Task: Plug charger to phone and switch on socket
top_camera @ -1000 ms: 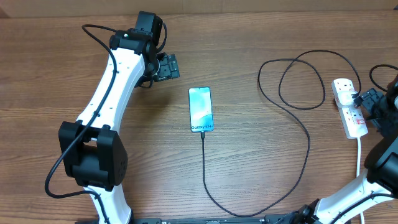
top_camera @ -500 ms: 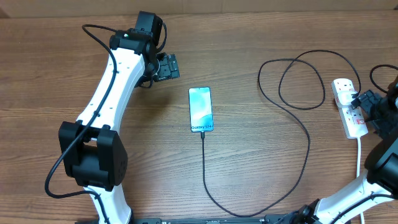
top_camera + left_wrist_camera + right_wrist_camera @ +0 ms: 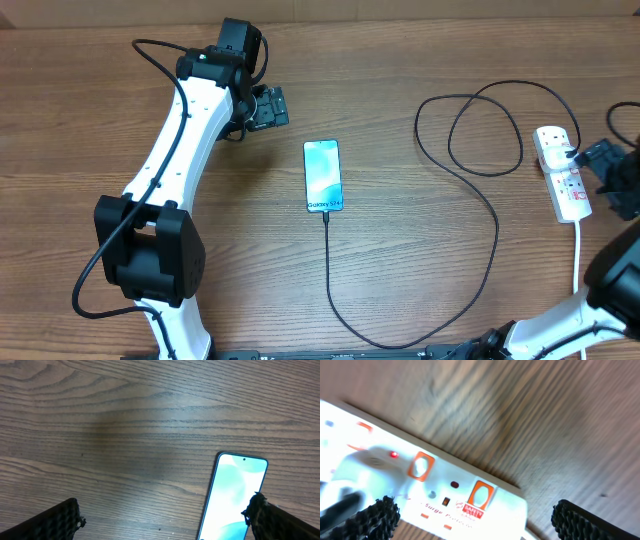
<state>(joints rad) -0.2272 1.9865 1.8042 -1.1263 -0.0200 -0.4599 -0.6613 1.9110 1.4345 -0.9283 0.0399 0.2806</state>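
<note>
The left arm [image 3: 175, 150] is being stretched from the near edge toward the far side of the table [image 3: 400, 60]. Its wrist is being turned so that the left gripper [image 3: 268, 108] is facing the middle. The jaws are being held wide apart, with nothing between them. Only the wrist view is showing this clearly: the two ribbed fingertips [image 3: 67, 517] are being seen at opposite lower corners, with bare wood between.

The phone [image 3: 323, 176] is being left flat near this gripper, off toward its right-hand finger and untouched. In the wrist view only its blank end is being shown. The overhead view is giving the lettered end, where the charger [image 3: 496, 235] is being met by the phone's edge. Whether the tip is seated cannot be told. From there the cable is being run toward the near edge, then up in a wide loop to the socket [image 3: 562, 175].

The right arm is being cut off by the picture's edge. The right gripper [image 3: 603, 160] is being held just beside the socket, jaws spread and grasping nothing. Its wrist view alone is showing orange-red switches [image 3: 420, 466] and a small red light [image 3: 394, 454] beside a plug [image 3: 365, 467]. The white cord [image 3: 578, 250] is being seen mostly from overhead.
</note>
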